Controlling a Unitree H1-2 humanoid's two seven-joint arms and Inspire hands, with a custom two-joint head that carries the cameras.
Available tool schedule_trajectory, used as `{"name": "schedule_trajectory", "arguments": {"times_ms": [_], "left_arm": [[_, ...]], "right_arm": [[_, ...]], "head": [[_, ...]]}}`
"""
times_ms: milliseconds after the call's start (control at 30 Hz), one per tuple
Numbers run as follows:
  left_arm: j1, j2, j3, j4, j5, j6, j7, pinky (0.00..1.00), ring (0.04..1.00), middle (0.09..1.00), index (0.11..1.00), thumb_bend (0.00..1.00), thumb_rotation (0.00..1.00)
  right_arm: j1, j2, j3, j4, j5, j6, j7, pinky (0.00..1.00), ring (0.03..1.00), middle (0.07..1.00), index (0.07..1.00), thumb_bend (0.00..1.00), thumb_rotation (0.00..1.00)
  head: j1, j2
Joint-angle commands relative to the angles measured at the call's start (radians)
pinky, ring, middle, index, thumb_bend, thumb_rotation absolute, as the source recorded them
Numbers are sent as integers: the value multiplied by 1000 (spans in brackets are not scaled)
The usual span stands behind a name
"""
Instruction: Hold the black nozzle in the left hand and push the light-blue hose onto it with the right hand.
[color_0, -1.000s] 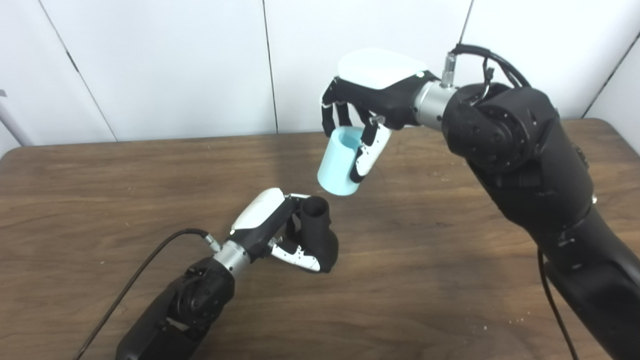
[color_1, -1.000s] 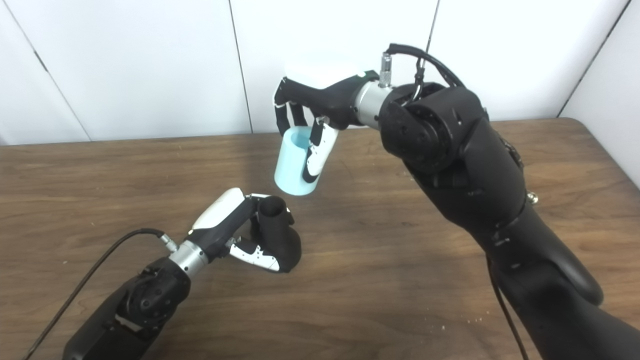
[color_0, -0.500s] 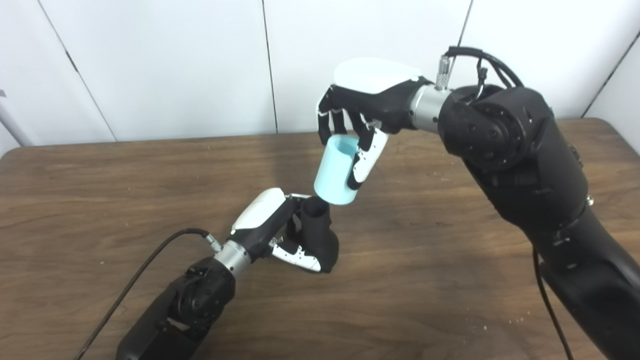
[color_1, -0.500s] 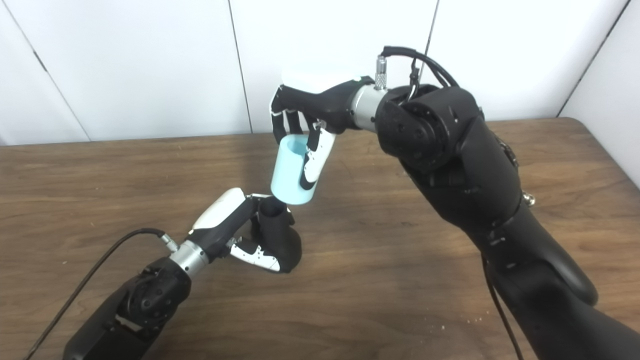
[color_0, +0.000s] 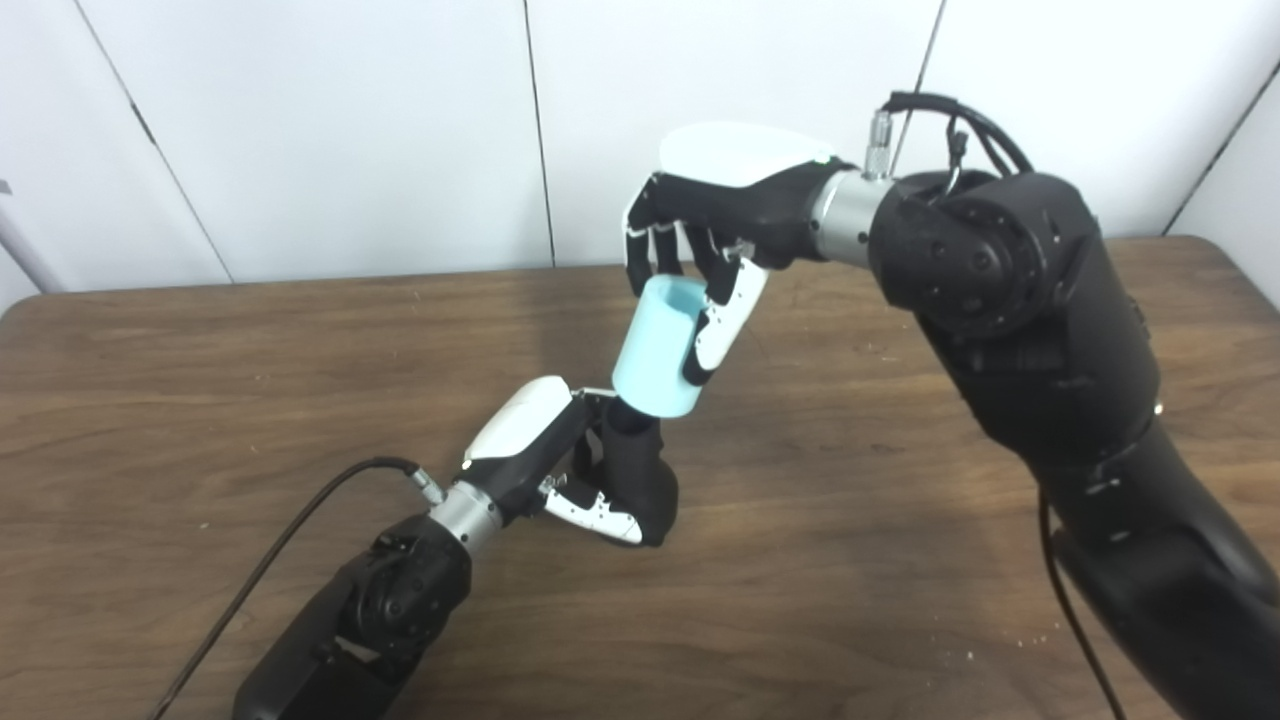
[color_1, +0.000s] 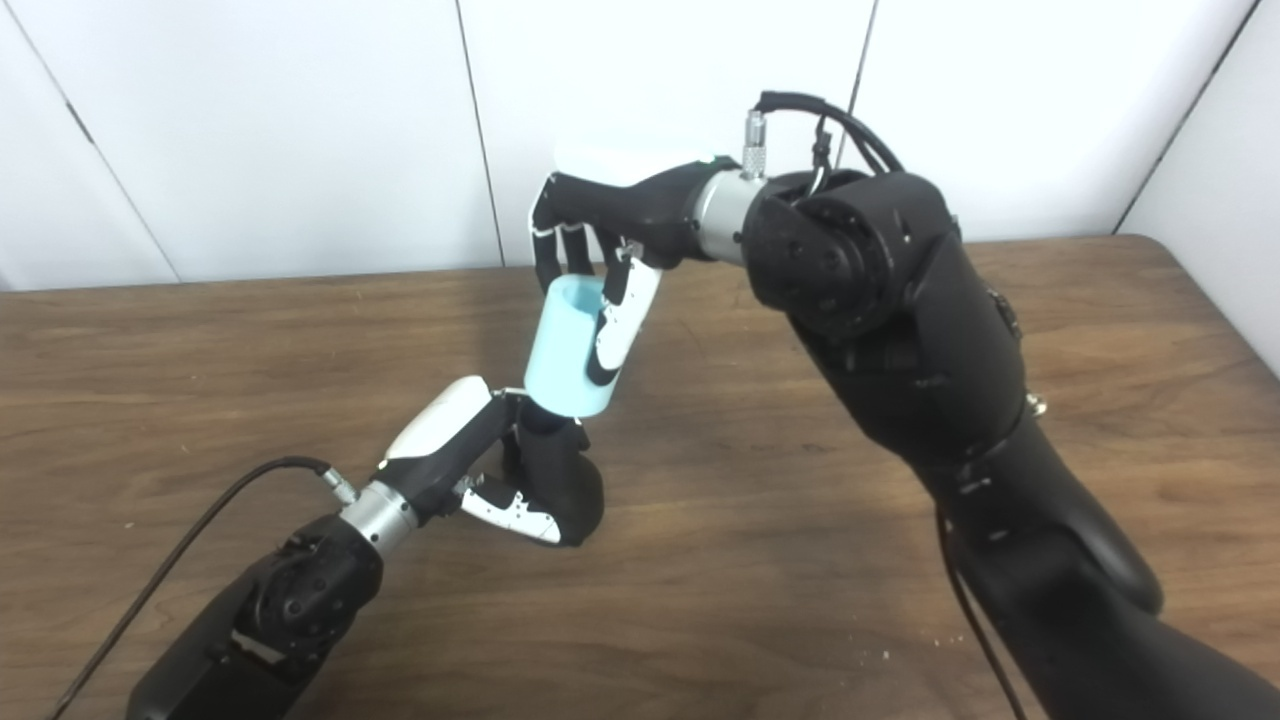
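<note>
Left eye view: left hand (color_0: 545, 455) sits low over the brown wooden table (color_0: 200, 380), fingers wrapped round the black nozzle (color_0: 638, 480), thumb across its lower front. Nozzle stands roughly upright, its base on or just above the tabletop; can't tell which. Wider body at the bottom, narrower neck pointing up.

Right hand (color_0: 715, 215) comes in from above, palm down, white back plate facing up. It's closed on the light-blue hose (color_0: 650, 350): fingers go over the far side of the upper rim, thumb lies down the near side wall. Grip looks firm on both sides.

Hose is a short, wide tube section, tilted, top leaning away toward the right hand, bottom end angled down-left. Top end is open, inner wall visible. Bottom rim sits right over the nozzle's neck and hides part of the nozzle's top opening. Looks like the neck hasn't entered the hose yet. Hose bottom edge is touching or just beside the left hand's fingertips (color_0: 590, 397).

Right eye view shows the same: hose (color_1: 565, 350) held over the nozzle (color_1: 550, 475), the two roughly in line, hose leaning slightly.

Black cable (color_0: 290, 525) trails from the left wrist across the table. White wall panels (color_0: 300, 130) behind.
</note>
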Motion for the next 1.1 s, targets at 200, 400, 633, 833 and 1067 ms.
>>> {"name": "schedule_trajectory", "arguments": {"times_ms": [200, 400, 633, 833, 1067], "left_arm": [[92, 31, -77, 69, 90, 114, -135, 293, 335, 379, 474, 515, 88], [94, 30, -74, 63, 84, 121, -137, 279, 333, 379, 474, 515, 88], [93, 34, -72, 61, 82, 122, -139, 279, 333, 380, 475, 514, 88], [90, 33, -73, 70, 82, 117, -138, 279, 333, 380, 475, 514, 88], [91, 33, -72, 63, 80, 120, -139, 274, 331, 378, 474, 515, 88]], "right_arm": [[-29, 7, -10, -3, -20, 4, -11, 136, 239, 398, 512, 523, 0], [-24, -3, 19, 10, -24, 0, -15, 163, 260, 401, 514, 523, 0], [-13, -7, 48, 17, -40, -6, -27, 169, 258, 399, 514, 523, 0], [-18, -10, 59, 20, -40, -6, -19, 132, 233, 392, 509, 522, 0], [-27, -6, 64, 30, -35, -3, -9, 150, 254, 400, 511, 524, 0]], "head": [[2, 5], [4, 7], [1, 10], [0, 13], [4, 15]]}}
